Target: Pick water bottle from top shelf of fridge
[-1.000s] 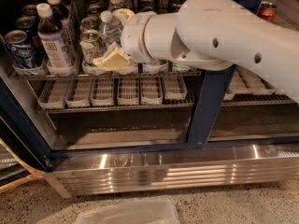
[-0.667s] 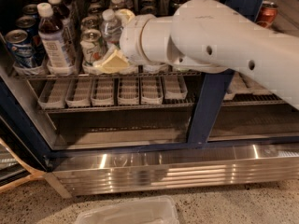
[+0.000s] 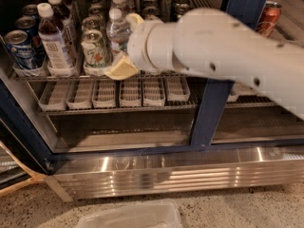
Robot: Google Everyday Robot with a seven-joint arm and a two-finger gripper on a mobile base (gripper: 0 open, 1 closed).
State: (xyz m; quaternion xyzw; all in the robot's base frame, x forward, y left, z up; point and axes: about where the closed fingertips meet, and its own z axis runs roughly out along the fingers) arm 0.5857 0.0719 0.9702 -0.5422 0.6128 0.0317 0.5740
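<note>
The gripper [image 3: 121, 44] is inside the fridge [image 3: 209, 109] at the front of the top shelf [image 3: 49, 78]. Its two yellowish fingers [image 3: 122, 67] are spread apart, not clenched. One lies low by the shelf edge and the other [image 3: 135, 18] sits higher, near the white wrist. The water bottle [image 3: 117, 31] stands upright between them in its lane at the shelf front, its white cap above the fingers. Whether either finger touches it cannot be told. The thick white arm [image 3: 223, 46] runs from the gripper to the right, crossing in front of the blue door post. Just left of the bottle stands a green-and-white can [image 3: 95, 49]. Farther left is a white-capped bottle of dark drink [image 3: 52, 41], and at the far left a blue can [image 3: 19, 49]. More bottles and cans stand in rows behind these. A red can [image 3: 268, 16] shows at the upper right, past the post. Under the top shelf, a lower rack [image 3: 142, 109] carries short whitish trays [image 3: 130, 91] side by side. Below it is the shiny steel base panel [image 3: 180, 173]. On the speckled floor [image 3: 247, 208] in front lies a clear plastic tub [image 3: 130, 215].
</note>
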